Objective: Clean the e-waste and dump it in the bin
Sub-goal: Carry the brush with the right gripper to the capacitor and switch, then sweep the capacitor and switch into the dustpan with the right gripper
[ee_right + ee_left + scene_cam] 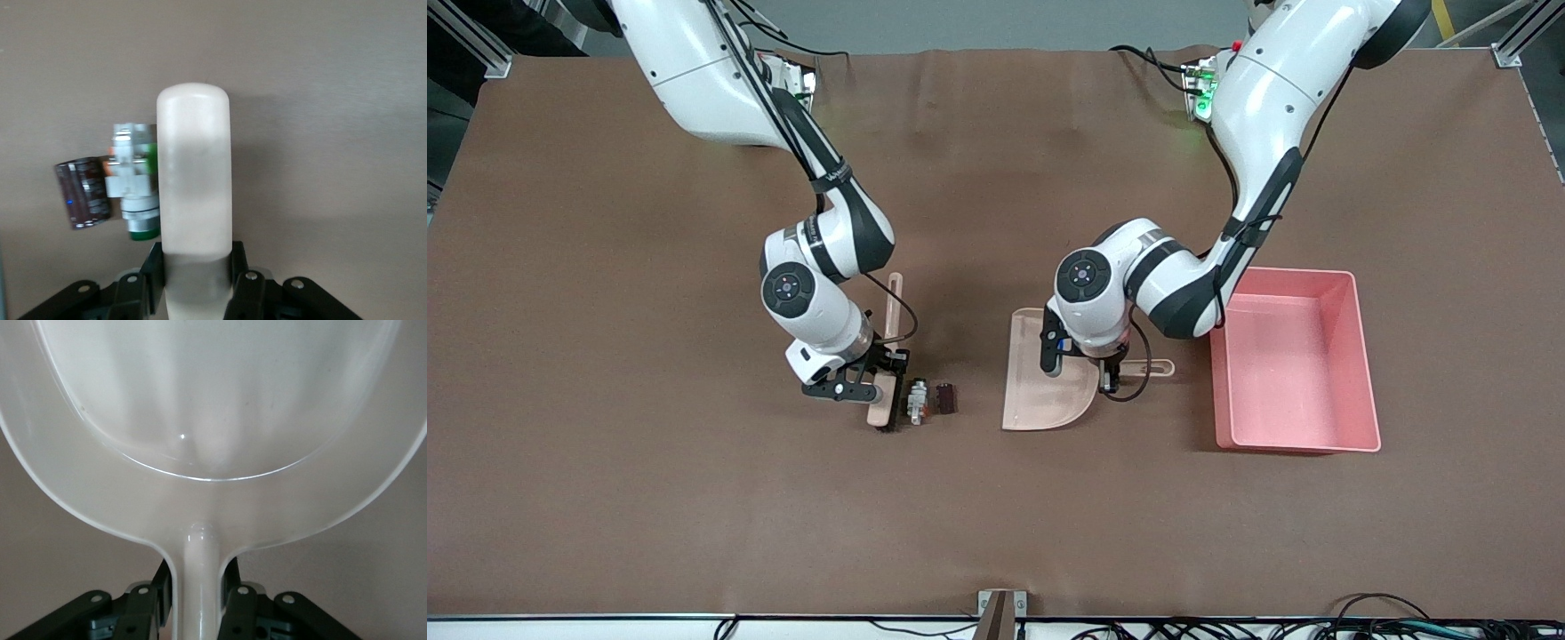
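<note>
**Brush beside the parts, dustpan waiting flat**

The right gripper [879, 384] clamps a beige brush [889, 356], its head down on the table and touching the white-grey part [917, 402]; the dark cylinder [945, 398] lies just beside that — both between brush and dustpan [1040, 391]. The left gripper [1110, 369] grips the dustpan's handle, pan flat on the table. The pink bin [1360, 356] stands near it, toward the left arm's end.
</note>
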Action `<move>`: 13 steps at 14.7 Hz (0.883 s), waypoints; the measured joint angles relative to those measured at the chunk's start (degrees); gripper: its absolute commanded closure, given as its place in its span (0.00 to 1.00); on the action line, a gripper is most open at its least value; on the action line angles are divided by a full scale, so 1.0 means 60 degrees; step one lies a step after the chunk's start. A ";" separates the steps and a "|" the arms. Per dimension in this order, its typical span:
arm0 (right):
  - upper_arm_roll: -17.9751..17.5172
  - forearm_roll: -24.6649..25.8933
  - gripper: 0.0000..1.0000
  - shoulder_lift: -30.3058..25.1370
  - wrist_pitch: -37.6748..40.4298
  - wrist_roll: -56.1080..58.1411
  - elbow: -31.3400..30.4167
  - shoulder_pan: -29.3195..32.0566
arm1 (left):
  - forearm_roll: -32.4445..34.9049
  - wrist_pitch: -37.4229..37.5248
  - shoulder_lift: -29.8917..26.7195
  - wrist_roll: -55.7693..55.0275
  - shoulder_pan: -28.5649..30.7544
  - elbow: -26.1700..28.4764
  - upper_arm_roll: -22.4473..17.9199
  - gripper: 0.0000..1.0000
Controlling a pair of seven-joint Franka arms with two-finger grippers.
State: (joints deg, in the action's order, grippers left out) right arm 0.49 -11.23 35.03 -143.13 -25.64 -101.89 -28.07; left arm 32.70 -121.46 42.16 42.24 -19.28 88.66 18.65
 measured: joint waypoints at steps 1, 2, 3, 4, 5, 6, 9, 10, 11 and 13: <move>-0.0001 -0.0002 0.97 0.0099 0.0000 -0.0115 0.0157 -0.0109 | 0.0000 0.0000 0.0065 0.0000 -0.0027 -0.0098 -0.0012 0.81; 0.0000 -0.0004 0.97 0.0189 0.0000 -0.0255 0.0315 -0.0223 | 0.0000 0.0000 0.0127 0.0000 -0.0038 -0.0199 -0.0015 0.81; 0.0000 -0.0004 0.97 0.0281 0.0000 -0.0411 0.0462 -0.0328 | 0.0000 0.0000 0.0184 0.0000 -0.0039 -0.0290 -0.0015 0.81; -0.0001 -0.0004 0.97 0.0364 0.0000 -0.0553 0.0598 -0.0431 | 0.0000 0.0000 0.0230 0.0000 -0.0039 -0.0374 -0.0016 0.81; 0.0001 -0.0004 0.97 0.0445 -0.0001 -0.0637 0.0723 -0.0519 | 0.0000 0.0000 0.0268 0.0000 -0.0039 -0.0445 -0.0017 0.81; 0.0001 -0.0004 0.97 0.0534 0.0000 -0.0695 0.0833 -0.0593 | 0.0000 0.0000 0.0291 0.0000 -0.0039 -0.0485 -0.0019 0.81; 0.0001 -0.0008 0.97 0.0753 0.0000 -0.0820 0.1061 -0.0767 | 0.0000 0.0084 0.0306 -0.0121 -0.0064 -0.0516 -0.0020 0.81; 0.0000 -0.0008 0.97 0.0800 -0.0001 -0.0903 0.1093 -0.0827 | 0.0000 0.0109 0.0309 -0.0199 -0.0105 -0.0517 -0.0020 0.81; -0.0002 -0.0008 0.98 0.0839 -0.0007 -0.0988 0.1132 -0.0911 | 0.0000 0.0134 0.0314 -0.0316 -0.0152 -0.0518 -0.0020 0.81; -0.0003 -0.0008 0.98 0.0958 -0.0138 -0.1317 0.1261 -0.1140 | 0.0000 0.0167 0.0345 -0.0481 -0.0222 -0.0559 -0.0026 0.81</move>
State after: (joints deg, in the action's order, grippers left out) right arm 0.47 -11.28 40.78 -143.96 -33.55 -94.33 -34.91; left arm 32.70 -120.46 44.23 39.35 -20.61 85.30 18.49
